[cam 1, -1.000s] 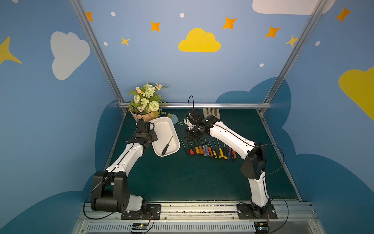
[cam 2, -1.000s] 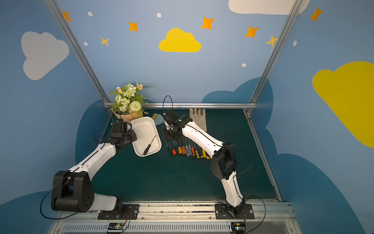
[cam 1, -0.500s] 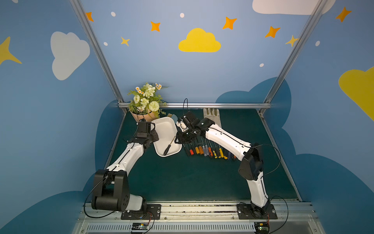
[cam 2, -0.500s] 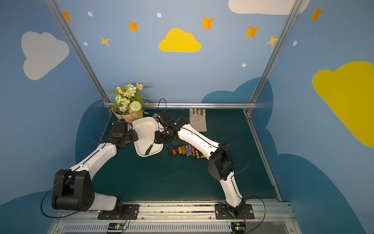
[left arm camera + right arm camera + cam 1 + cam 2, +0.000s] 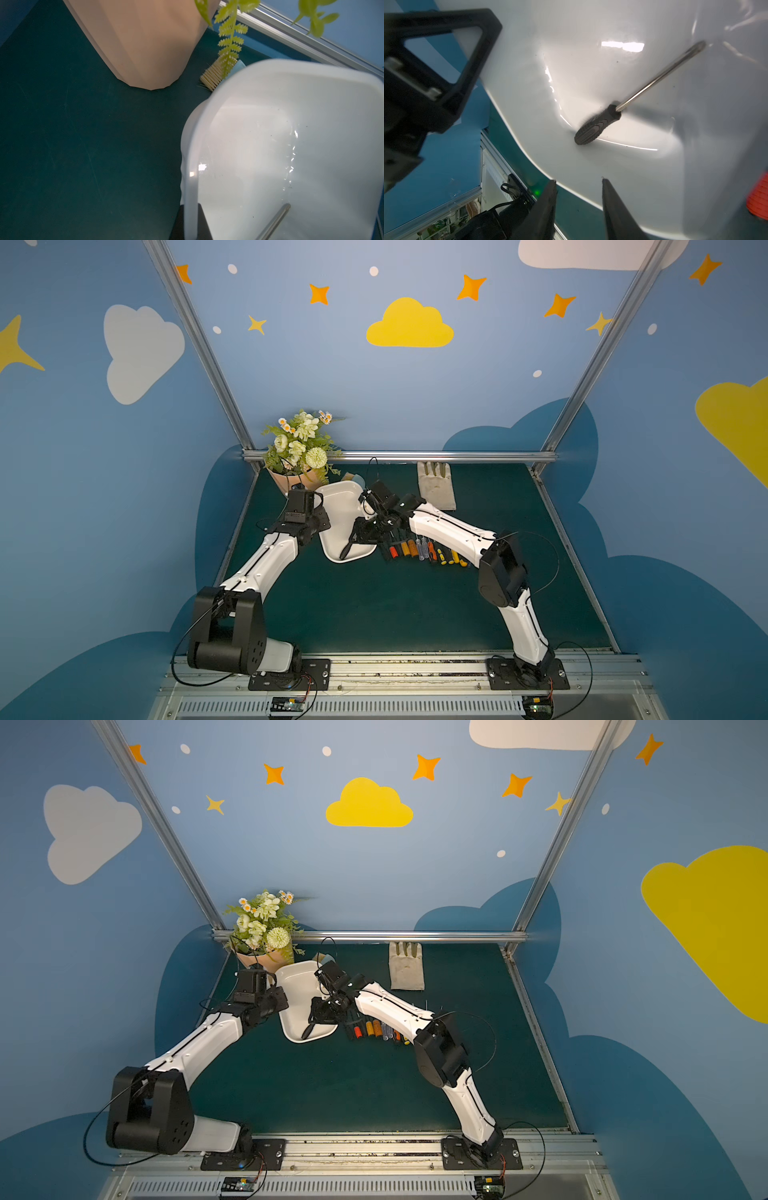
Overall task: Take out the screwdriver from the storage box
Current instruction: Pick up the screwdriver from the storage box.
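The green tabletop carries the white storage box, whose side rim the left gripper pinches tightly, while the right gripper hovers part-open and empty over the box, where the black-handled screwdriver lies inside.

No legible text, label, brand or number in any view. Anything printed on the small black circuit board, bottom centre of a top view, too small to read.
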{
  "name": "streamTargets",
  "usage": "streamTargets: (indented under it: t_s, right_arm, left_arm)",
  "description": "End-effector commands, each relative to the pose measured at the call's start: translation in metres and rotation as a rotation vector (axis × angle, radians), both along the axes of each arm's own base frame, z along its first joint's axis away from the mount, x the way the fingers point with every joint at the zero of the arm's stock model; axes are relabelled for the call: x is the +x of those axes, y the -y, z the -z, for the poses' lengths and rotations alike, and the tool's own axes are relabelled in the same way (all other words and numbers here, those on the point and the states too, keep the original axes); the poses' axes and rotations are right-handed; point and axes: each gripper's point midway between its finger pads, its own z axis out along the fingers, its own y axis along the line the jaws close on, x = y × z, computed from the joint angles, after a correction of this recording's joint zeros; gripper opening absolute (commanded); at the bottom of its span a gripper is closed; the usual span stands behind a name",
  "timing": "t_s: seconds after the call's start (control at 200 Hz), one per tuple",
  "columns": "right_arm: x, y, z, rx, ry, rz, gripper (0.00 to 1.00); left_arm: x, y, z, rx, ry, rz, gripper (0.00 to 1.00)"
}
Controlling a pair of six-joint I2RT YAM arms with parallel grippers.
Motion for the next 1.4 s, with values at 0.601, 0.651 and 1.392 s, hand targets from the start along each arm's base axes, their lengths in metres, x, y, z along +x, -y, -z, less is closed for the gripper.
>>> streamTargets:
  t_s: [0.601, 0.651, 1.392]
  right_arm:
    - [0.014, -0.013, 0.053, -0.048, 0.005, 0.195, 0.39]
    - [0.016, -0.012, 0.058, -0.058, 0.006, 0.213, 0.39]
    - [0.026, -0.02, 0.098, -0.173, 0.035, 0.205, 0.32]
  left_arm:
    - [0.006, 0.005, -0.011, -0.018, 0.036, 0.01, 0.02]
    - [0.006, 0.005, -0.012, -0.017, 0.039, 0.011, 0.02]
    - [0.005, 0.003, -0.013, -0.016, 0.038, -0.001, 0.02]
